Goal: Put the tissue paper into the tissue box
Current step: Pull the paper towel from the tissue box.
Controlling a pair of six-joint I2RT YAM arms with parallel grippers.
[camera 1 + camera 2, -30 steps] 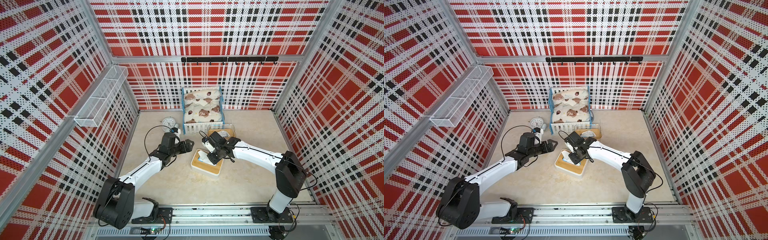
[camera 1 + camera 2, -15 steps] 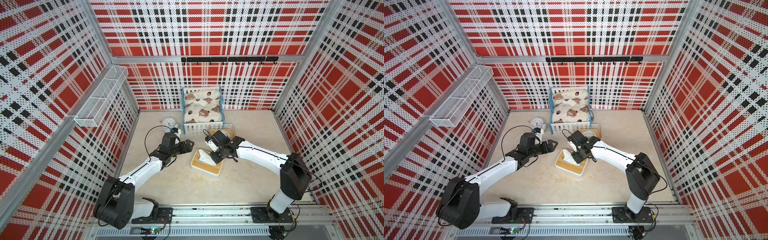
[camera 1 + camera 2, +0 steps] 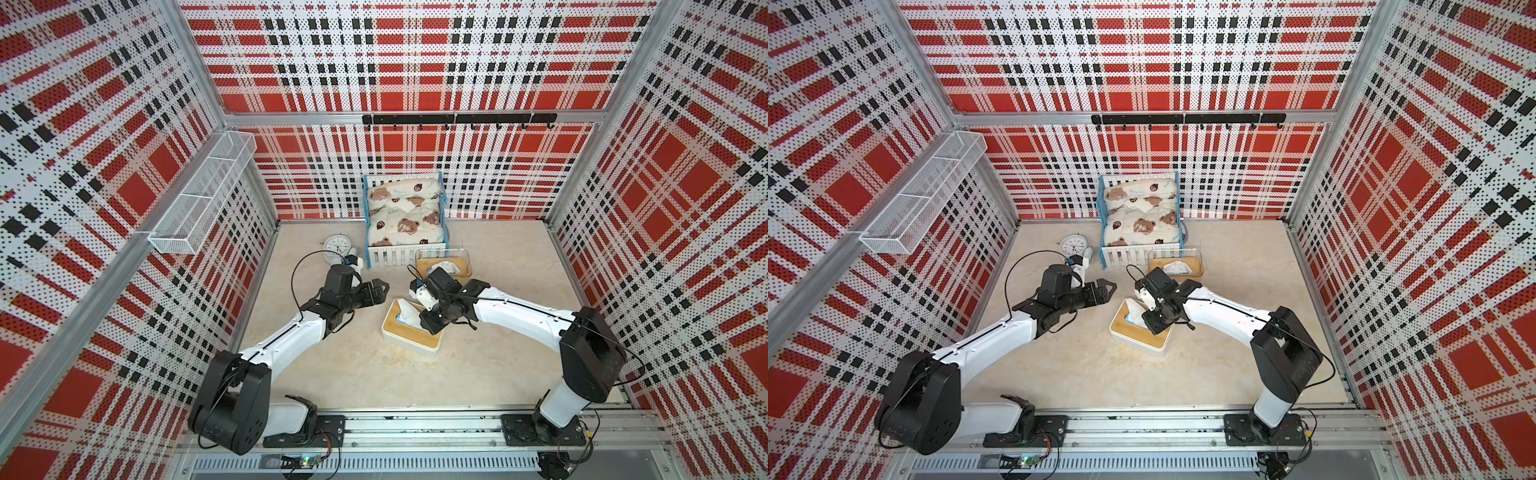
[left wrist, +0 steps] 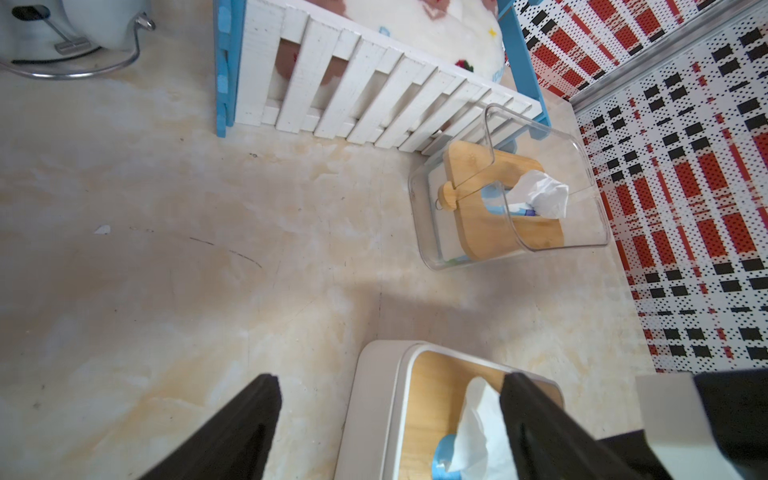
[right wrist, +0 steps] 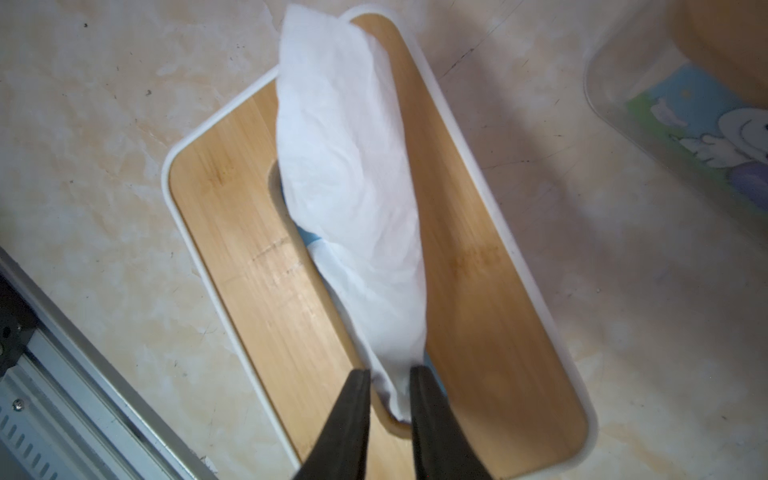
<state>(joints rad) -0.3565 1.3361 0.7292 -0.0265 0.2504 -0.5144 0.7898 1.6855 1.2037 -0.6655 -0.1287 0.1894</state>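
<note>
A white tissue box (image 3: pixel 409 345) with a bamboo lid sits mid-table. The tissue paper (image 5: pixel 353 166) lies inside it: a white sheet stands out of the lid's slot, and blue wrap shows below. My right gripper (image 5: pixel 390 374) hangs over the lid, its narrow jaws still a little open around the sheet's near end; in both top views the wrist (image 3: pixel 432 320) (image 3: pixel 1158 322) hides the fingertips. My left gripper (image 4: pixel 390 415) (image 3: pixel 380 286) hovers open over the box's left rim (image 4: pixel 374 395) with nothing in it. A clear tissue box (image 4: pixel 582 166) behind holds another pack under its lid.
A doll bed (image 3: pixel 405 220) with a bear quilt stands at the back wall, its white fence beside the clear box. An alarm clock (image 3: pixel 337 246) sits left of the bed. A wire basket (image 3: pixel 203 199) hangs on the left wall and a hook rail (image 3: pixel 457 118) on the back wall.
My right gripper has shifted slightly toward the front over the white box, and more of the white sheet shows above the slot. The left arm has not moved.
</note>
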